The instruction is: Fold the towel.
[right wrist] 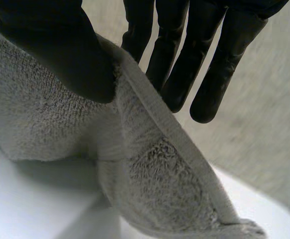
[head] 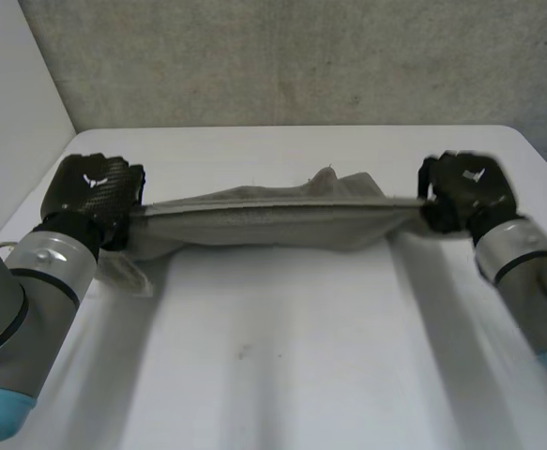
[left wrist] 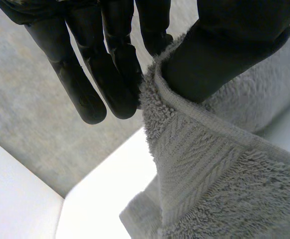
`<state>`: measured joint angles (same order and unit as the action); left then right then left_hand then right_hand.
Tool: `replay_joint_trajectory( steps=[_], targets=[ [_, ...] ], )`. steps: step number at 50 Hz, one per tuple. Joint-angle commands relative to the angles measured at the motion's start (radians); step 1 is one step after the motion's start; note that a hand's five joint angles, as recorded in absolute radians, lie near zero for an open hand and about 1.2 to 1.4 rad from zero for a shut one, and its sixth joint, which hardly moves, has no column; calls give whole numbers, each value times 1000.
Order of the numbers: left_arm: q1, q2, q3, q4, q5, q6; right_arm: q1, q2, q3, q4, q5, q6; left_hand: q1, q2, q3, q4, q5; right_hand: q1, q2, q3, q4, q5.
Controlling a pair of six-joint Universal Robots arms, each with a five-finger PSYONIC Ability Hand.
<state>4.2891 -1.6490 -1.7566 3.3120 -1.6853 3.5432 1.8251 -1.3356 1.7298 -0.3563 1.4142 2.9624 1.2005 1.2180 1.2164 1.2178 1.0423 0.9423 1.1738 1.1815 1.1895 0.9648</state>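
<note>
A grey towel [head: 273, 220] is stretched taut between my two hands above the white table [head: 282, 356], sagging a little in the middle. My left hand [head: 95, 192] holds the towel's left end; in the left wrist view its thumb [left wrist: 224, 55] presses the towel's hem [left wrist: 194, 149] against the fingers [left wrist: 110, 74]. At the right end my right hand [head: 465, 192] does the same; in the right wrist view the thumb [right wrist: 60, 55] pinches the towel's edge [right wrist: 149, 149] against the fingers [right wrist: 184, 64]. A lower part of the towel trails on the table under my left hand.
A grey wall [head: 282, 56] rises behind the table's far edge. A white panel [head: 10, 103] stands at the left. Bare tabletop stretches in front of the towel, between my two forearms.
</note>
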Motion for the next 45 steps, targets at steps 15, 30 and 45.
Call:
replay_joint_trajectory(
  steps=[15, 30, 45],
  targets=[
    [0, 3, -73, -408, 6, 35, -118, -298, -26, 872, -66, -715, 196, 178, 180, 178, 179, 454, 222, 215, 207, 257],
    [11, -308, 172, -189, 1, 163, -59, 156, -226, 651, 49, -744, 196, 178, 180, 178, 179, 454, 222, 215, 207, 257],
    [12, -813, 827, 49, 29, 364, 25, 587, -659, 226, 189, -871, 196, 178, 180, 178, 179, 454, 222, 215, 207, 257]
  ],
)
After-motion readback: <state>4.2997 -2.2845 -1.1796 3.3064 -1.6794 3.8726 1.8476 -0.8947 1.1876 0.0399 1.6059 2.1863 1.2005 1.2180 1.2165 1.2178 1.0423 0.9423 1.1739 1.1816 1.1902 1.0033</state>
